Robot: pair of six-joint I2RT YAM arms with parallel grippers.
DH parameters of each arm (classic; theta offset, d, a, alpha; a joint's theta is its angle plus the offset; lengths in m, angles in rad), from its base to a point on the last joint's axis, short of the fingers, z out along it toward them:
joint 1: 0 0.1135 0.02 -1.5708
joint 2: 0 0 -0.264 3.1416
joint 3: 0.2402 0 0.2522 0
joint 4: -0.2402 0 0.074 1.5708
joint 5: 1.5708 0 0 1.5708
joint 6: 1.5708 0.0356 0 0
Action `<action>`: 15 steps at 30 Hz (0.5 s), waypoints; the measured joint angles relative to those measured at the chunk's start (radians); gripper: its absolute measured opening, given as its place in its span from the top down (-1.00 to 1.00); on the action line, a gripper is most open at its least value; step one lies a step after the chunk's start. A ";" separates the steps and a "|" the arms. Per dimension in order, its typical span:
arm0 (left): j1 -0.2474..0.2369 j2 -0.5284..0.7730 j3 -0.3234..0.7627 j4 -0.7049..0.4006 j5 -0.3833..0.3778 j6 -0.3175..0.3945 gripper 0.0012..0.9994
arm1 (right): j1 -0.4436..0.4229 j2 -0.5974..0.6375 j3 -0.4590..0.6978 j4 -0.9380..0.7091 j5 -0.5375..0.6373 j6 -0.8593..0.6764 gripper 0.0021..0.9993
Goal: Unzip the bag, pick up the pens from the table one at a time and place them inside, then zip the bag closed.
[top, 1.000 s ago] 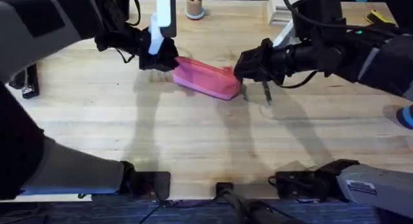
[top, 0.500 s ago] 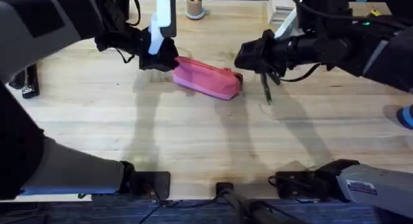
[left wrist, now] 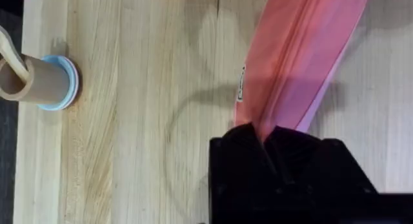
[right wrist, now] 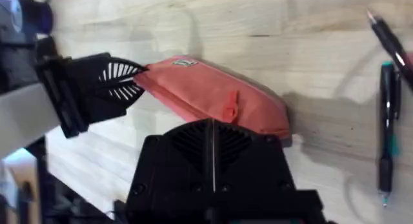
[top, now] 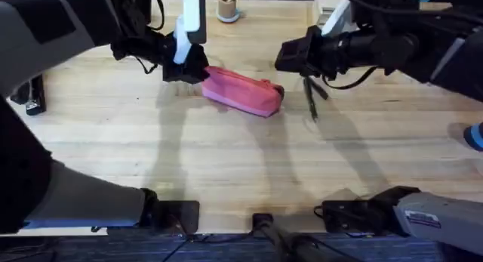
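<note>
L gripper (top: 198,68) is clamped on the left end of the bag (top: 240,90); its fingertips are pinching pink fabric in the wrist view. R gripper (top: 283,58) hangs just past the bag's other end, not touching, fingers pressed together on nothing. Zipper state hard to read. Two pens (top: 310,98) lie beside the bag on the table (top: 226,164), light plank wood. A small cup (top: 227,5) sits at the far edge.
</note>
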State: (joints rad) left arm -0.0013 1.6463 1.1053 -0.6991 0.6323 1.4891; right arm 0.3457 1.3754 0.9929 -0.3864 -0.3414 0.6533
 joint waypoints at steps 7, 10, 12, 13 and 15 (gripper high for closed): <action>0.000 0.000 0.000 0.000 0.000 0.000 0.92 | 0.056 0.000 0.037 -0.027 0.056 -0.117 0.83; 0.000 0.000 0.000 0.000 0.000 0.000 0.92 | 0.069 0.000 0.038 -0.035 0.063 -0.157 -0.06; 0.000 0.000 0.000 0.000 0.000 0.000 0.92 | 0.070 0.000 0.038 -0.035 0.066 -0.170 -0.64; 0.000 0.000 0.000 0.000 0.000 0.000 0.92 | 0.070 0.000 0.038 -0.035 0.067 -0.178 -0.90; 0.000 0.000 0.000 0.000 0.000 0.000 0.92 | 0.070 0.000 0.038 -0.036 0.069 -0.191 -0.99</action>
State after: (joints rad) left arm -0.0013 1.6463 1.1053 -0.6991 0.6323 1.4891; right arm 0.4160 1.3754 1.0313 -0.4228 -0.2722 0.4627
